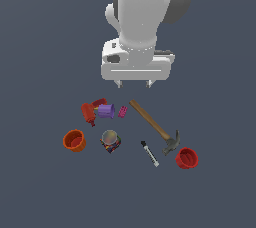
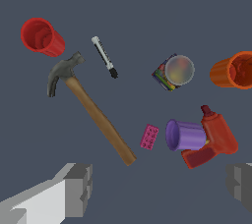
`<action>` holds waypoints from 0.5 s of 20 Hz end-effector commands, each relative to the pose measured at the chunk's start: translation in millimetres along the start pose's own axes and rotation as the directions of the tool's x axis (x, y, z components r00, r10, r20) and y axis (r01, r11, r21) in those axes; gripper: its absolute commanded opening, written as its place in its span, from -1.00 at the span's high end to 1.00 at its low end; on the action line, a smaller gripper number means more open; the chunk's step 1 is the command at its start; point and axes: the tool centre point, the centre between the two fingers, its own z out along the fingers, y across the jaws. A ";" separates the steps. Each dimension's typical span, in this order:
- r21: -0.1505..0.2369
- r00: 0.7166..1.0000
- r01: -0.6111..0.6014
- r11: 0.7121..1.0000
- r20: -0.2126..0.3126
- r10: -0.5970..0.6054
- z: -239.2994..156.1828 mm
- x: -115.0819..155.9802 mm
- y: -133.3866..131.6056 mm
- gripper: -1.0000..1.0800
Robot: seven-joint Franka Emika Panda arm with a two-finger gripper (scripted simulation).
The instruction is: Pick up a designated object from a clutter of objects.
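Writing could not be read on any item; the can bore only a blurred multicoloured pattern. The claw hung spread and empty above the counter, clear of the clutter. The hammer lay flat beside the marker and pink block, its head near the red cup.
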 end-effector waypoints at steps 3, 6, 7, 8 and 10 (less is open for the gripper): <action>-0.001 1.000 0.007 1.000 0.000 -0.007 0.2 0.4 -1.6 -0.92; -0.009 0.999 0.040 0.999 -0.002 -0.040 0.8 2.2 -9.7 -0.92; -0.012 0.999 0.055 0.998 -0.003 -0.055 1.0 2.9 -13.3 -0.92; -0.015 0.998 0.066 0.998 -0.003 -0.066 1.0 3.4 -16.1 -0.92; -0.018 0.997 0.078 0.997 -0.004 -0.079 0.7 4.0 -19.2 -0.92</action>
